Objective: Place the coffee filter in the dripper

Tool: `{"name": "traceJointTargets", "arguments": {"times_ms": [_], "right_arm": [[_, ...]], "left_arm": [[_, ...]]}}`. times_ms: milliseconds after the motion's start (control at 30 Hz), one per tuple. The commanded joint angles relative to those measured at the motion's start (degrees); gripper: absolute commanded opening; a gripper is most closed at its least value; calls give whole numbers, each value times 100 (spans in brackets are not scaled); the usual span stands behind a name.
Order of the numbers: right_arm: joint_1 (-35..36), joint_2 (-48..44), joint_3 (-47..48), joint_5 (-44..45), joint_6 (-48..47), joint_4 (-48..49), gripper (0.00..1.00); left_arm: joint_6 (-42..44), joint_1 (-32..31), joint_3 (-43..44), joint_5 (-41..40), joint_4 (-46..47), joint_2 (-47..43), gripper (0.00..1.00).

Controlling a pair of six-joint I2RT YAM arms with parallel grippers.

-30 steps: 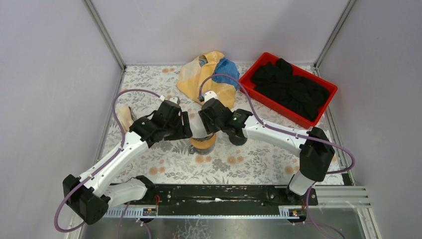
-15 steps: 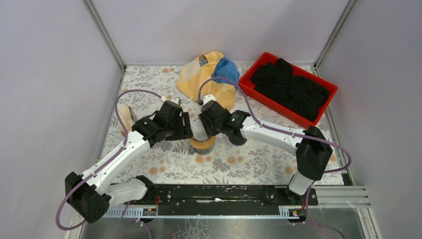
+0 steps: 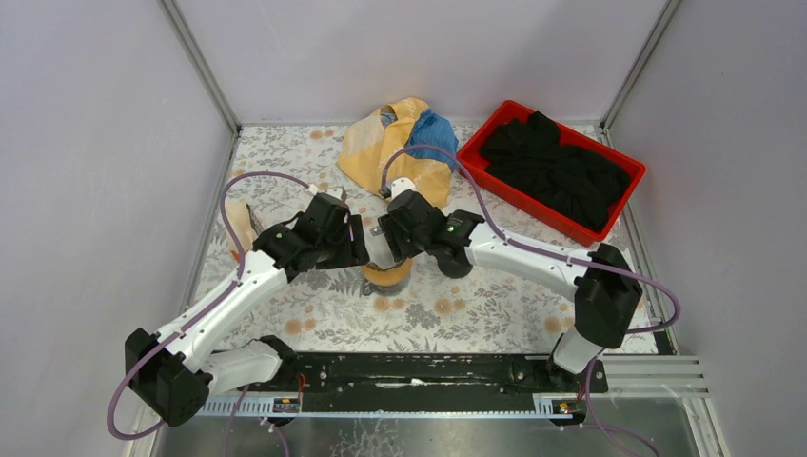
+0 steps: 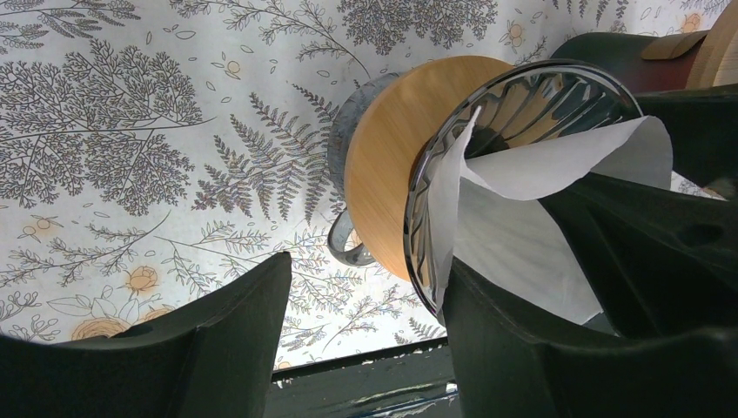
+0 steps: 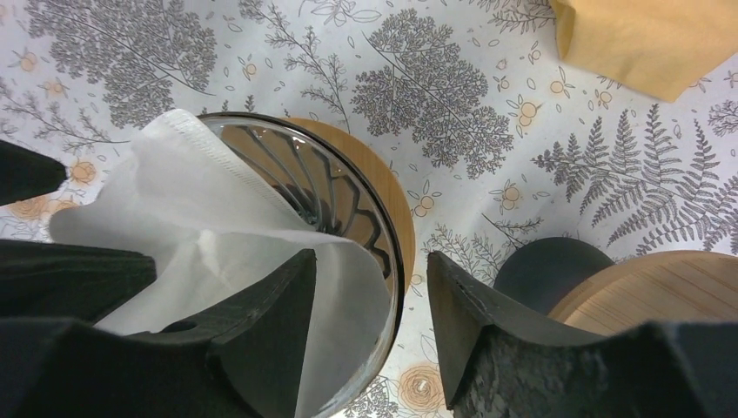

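white paper part: coffee filter (image 5: 200, 205), opened into a cone and lying inside the dripper (image 5: 300, 174); its upper edge stands above the glass rim at the upper left of the right wrist view.
dripper build: ribbed clear glass cone on a wooden collar (image 4: 387, 157), with a loop handle (image 4: 344, 246) at the collar's left side in the left wrist view.
dripper location: upright on the floral worktop (image 3: 457, 307), at the centre of the top view, between the two tools.
left tool (image 4: 365, 270): jaws apart; one finger is over the worktop clear of the collar, and the other lies at the glass rim against the filter paper.
right tool (image 5: 365, 272): jaws apart, straddling the glass rim; one finger rests on the filter paper inside the cone, and the other is outside the collar, not touching it.
tool spacing: both tools meet over the dripper from opposite sides, and each shows in the other's wrist view.
adjacent items: dark rounded object (image 5: 548, 268) and wooden disc (image 5: 657, 292) just beside the dripper, lower right of the right wrist view.
far edge of worktop: yellow-and-blue bag (image 3: 390, 143) at upper centre; red tray (image 3: 519, 198) holding black cloth (image 3: 557, 171) at upper right.
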Motion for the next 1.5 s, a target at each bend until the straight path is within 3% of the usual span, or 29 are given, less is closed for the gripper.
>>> {"name": "traceJointTargets", "arguments": {"times_ms": [0, 833, 1467], "right_arm": [[-39, -447, 111, -8, -60, 68, 59], [-35, -530, 178, -40, -222, 189, 66], [-47, -212, 263, 325, -227, 139, 67]], "left_arm": [[76, -35, -42, -30, 123, 8, 69], [28, -20, 251, -52, 372, -241, 82], [156, -9, 40, 89, 498, 235, 83]]}}
